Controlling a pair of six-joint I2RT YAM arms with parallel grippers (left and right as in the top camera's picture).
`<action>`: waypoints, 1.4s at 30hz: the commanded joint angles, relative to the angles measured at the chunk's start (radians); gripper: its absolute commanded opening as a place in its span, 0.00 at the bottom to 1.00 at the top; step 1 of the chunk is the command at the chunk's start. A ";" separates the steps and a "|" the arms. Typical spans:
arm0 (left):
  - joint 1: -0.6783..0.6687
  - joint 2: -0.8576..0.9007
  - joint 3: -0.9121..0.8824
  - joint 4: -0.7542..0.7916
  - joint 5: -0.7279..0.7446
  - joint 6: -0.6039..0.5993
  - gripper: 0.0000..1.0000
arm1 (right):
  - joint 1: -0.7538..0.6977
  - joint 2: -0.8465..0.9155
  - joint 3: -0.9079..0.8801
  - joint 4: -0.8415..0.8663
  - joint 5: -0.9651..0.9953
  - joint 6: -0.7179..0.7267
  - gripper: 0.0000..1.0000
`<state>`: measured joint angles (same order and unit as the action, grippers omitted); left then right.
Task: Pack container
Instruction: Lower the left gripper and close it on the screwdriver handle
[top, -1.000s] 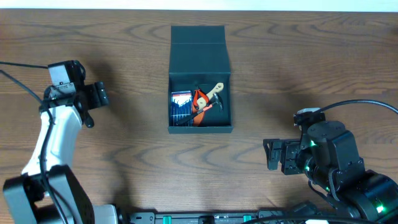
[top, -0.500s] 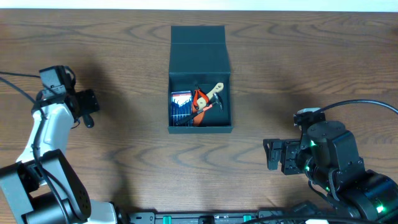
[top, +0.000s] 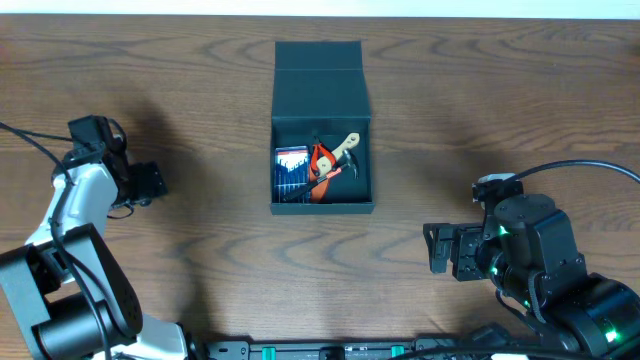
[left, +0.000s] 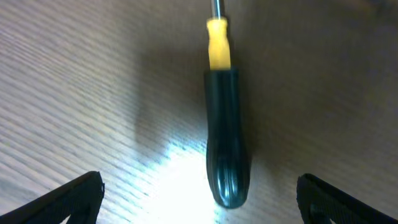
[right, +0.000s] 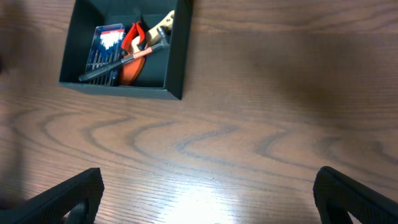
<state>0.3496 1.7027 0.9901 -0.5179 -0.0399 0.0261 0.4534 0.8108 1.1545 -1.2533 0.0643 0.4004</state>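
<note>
The container (top: 322, 82), a dark teal-black box with its flap lid folded back, stands open at the table's middle back and also shows in the right wrist view (right: 179, 56). Inside lie a blue bit set (top: 290, 167), orange pliers (top: 321, 160), a dark-handled hammer (top: 346, 146) and a tool with a pale wooden handle. A screwdriver with a black handle (left: 227, 149) and yellow collar lies on the table between the jaws of my open left gripper (left: 199, 200), untouched. My left gripper (top: 148, 182) hides it from overhead. My right gripper (right: 208, 190) is open and empty over bare table at the front right (top: 438, 250).
The wooden table (top: 220, 250) spreads around the container. Black cables run to the left arm (top: 30, 140) and over the right arm (top: 580, 168). The table's back edge runs just behind the lid.
My left gripper has swung left, then moved toward the front edge and turned its jaws to the right. The right arm and the container have not moved.
</note>
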 joint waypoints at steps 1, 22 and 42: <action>-0.002 0.015 0.014 -0.008 0.006 0.002 0.97 | -0.008 -0.001 -0.002 -0.001 0.003 -0.013 0.99; -0.002 0.093 0.013 0.085 0.006 0.002 0.81 | -0.008 -0.001 -0.002 0.000 0.003 -0.013 0.99; -0.002 0.132 0.013 0.116 0.006 -0.002 0.76 | -0.008 -0.001 -0.002 -0.001 0.003 -0.013 0.99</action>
<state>0.3496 1.7996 0.9939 -0.4038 -0.0280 0.0254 0.4534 0.8108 1.1542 -1.2537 0.0639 0.4004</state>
